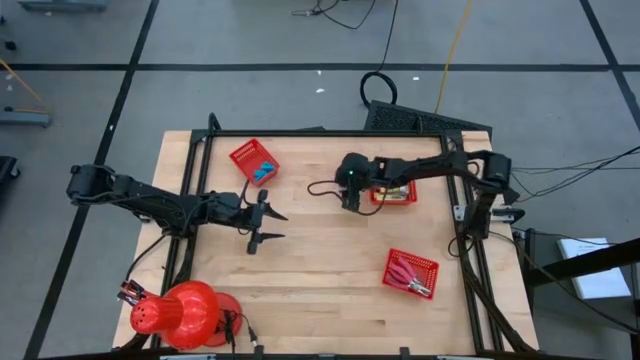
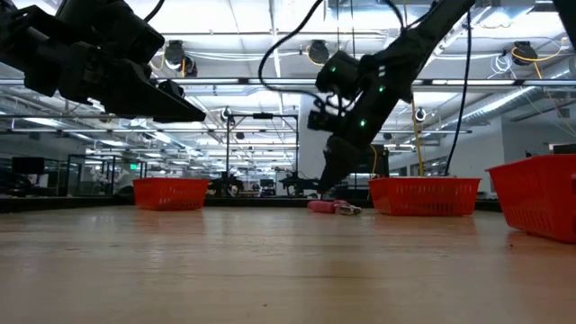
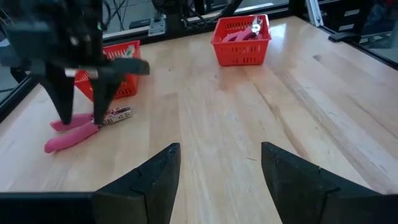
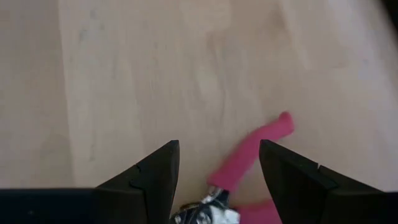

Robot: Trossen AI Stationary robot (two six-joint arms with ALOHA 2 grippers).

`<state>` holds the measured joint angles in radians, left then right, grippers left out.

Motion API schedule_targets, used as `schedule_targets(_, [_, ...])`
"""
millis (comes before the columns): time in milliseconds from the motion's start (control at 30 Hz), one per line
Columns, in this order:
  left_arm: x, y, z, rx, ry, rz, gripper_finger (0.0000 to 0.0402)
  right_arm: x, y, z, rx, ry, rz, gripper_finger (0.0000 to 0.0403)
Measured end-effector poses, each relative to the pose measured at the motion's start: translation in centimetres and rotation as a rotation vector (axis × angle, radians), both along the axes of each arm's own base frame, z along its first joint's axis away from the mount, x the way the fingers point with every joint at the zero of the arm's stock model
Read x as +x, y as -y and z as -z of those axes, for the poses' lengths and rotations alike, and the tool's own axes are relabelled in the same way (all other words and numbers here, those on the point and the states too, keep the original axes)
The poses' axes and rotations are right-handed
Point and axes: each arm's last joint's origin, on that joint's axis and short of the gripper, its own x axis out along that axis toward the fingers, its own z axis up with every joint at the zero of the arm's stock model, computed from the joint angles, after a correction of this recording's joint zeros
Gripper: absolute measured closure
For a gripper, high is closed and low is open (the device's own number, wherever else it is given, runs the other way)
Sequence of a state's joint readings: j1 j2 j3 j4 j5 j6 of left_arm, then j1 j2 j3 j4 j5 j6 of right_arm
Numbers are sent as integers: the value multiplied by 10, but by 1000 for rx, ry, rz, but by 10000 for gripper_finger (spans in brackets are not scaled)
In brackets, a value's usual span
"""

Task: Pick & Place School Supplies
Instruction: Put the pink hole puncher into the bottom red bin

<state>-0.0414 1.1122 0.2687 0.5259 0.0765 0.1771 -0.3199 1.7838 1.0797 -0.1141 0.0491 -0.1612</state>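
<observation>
So the right gripper (image 1: 349, 203) is on the move just past the table's centre, fingers spread wide and pointed straight down, nothing clamped between them. Directly under it a pair of pink-handled pliers with a metal head (image 3: 84, 127) is lying flat on the bare wood; in the right wrist view the pink handles (image 4: 252, 155) are seen in the gap between the two dark fingers, with the metal head near the picture's lower edge. Whether the fingertips are actually touching the tool can't be told, though in the low view the pliers (image 2: 333, 207) are seen resting on the tabletop right at the foot of the gripper.

At about 3 o'clock from that gripper, just beside it, a red mesh basket (image 1: 412, 196) is sat with yellow-and-white packets (image 1: 398, 191) in it. At about 5 o'clock, well apart, a second red mesh basket (image 1: 422, 262) is loaded with more pink-handled pliers (image 1: 408, 280). At roughly 10 o'clock a third red mesh basket (image 1: 243, 152) is placed, holding light-blue eraser blocks (image 1: 264, 170).

The left gripper (image 1: 266, 226) is hovered over at 9 o'clock, well apart from the right one, its fingers also spread wide and empty, aimed across the light wooden table (image 1: 320, 300). Down at the table's 7 o'clock corner a red dome-shaped thing (image 1: 180, 312) is parked.
</observation>
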Motion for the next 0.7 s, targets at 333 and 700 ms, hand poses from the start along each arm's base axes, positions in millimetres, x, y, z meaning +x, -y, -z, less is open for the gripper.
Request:
schedule_targets(333, [0, 1, 0, -2, -2, 6, 174, 15, 7, 17, -25, -52, 25, 190])
schedule_targets(700, [-1, 1, 2, 3, -19, 6, 174, 12, 17, 10, -62, -61, 94, 180])
